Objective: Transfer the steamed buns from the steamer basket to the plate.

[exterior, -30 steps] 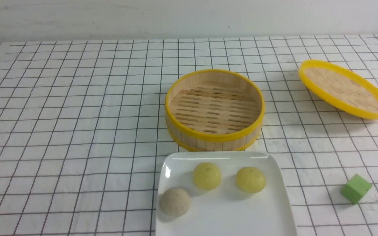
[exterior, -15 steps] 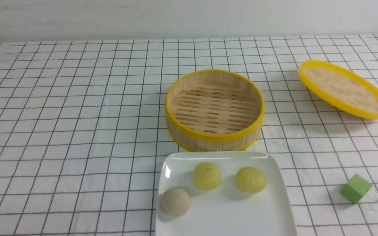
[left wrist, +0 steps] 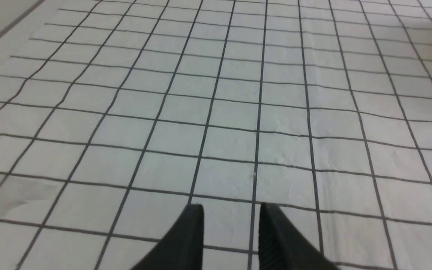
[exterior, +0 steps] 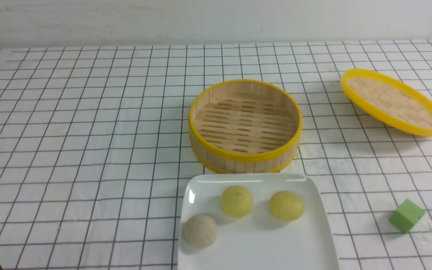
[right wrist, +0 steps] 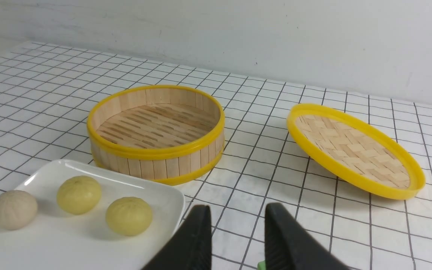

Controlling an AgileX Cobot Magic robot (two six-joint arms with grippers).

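Three steamed buns lie on the white plate (exterior: 261,247) at the front: a greyish-beige bun (exterior: 200,230) at its left, a pale yellow bun (exterior: 236,201) in the middle and another yellow bun (exterior: 286,205) to the right. Just behind the plate stands the steamer basket (exterior: 245,125), with only its slatted floor showing inside. Only a dark tip of the left arm shows in the front view, at its lower left corner. The left gripper (left wrist: 231,210) is open over bare grid cloth, nothing between its fingers. The right gripper (right wrist: 238,210) is open too, beside the plate's (right wrist: 88,232) edge, with the buns (right wrist: 129,216) off to one side.
A shallow yellow-rimmed woven lid (exterior: 393,101) rests tilted at the back right. A green cube (exterior: 406,215) sits at the front right; a sliver of that cube (right wrist: 261,265) shows under a right finger. A white wall bounds the table's far edge.
The dark left arm tip at the front view's lower left corner has drawn almost out of the picture. Buns, plate, basket, lid and cube have not moved.
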